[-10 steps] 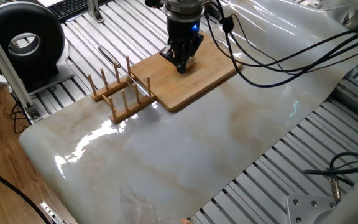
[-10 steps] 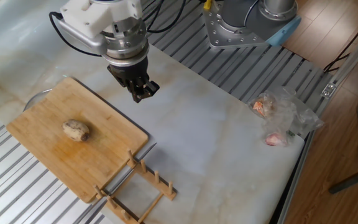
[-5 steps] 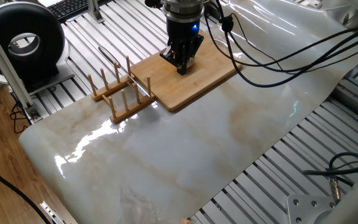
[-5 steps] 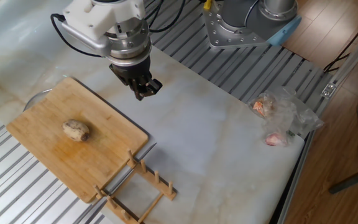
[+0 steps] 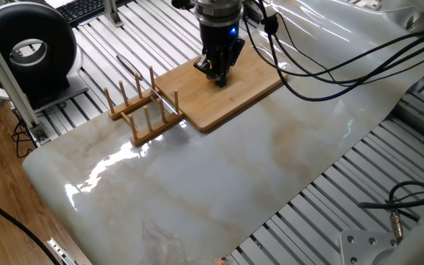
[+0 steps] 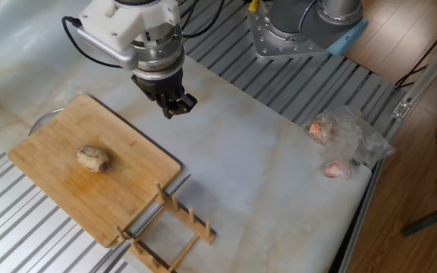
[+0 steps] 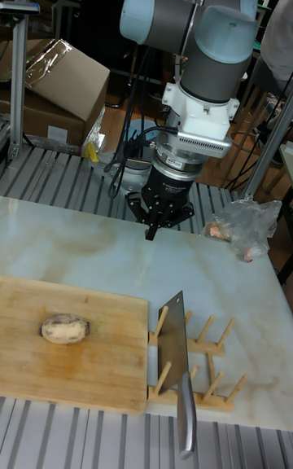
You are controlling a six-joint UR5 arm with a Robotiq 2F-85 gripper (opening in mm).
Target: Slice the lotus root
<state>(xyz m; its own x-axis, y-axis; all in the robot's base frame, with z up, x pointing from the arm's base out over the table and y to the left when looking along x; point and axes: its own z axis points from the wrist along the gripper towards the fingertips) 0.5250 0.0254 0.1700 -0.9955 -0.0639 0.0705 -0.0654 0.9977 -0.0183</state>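
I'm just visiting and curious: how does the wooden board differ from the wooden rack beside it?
The bamboo board is a flat, solid slab; the rack is an open frame with upright pegs. The board carries the lotus root; the rack holds a cleaver standing on edge between its pegs. The board is clearly larger. Both are light wood and lie on the marble-look table.

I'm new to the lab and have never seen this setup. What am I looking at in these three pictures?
It is one robot arm, photographed at one moment by three fixed cameras from different sides of a marble-look table. Its two-finger gripper hangs above the table, holding nothing; the fingertips look close together. On the bamboo board lies the lotus root, still whole. Beside the board stands a wooden rack with a cleaver resting in it, seen best in the tall view. A crumpled plastic bag lies at the table's far corner.
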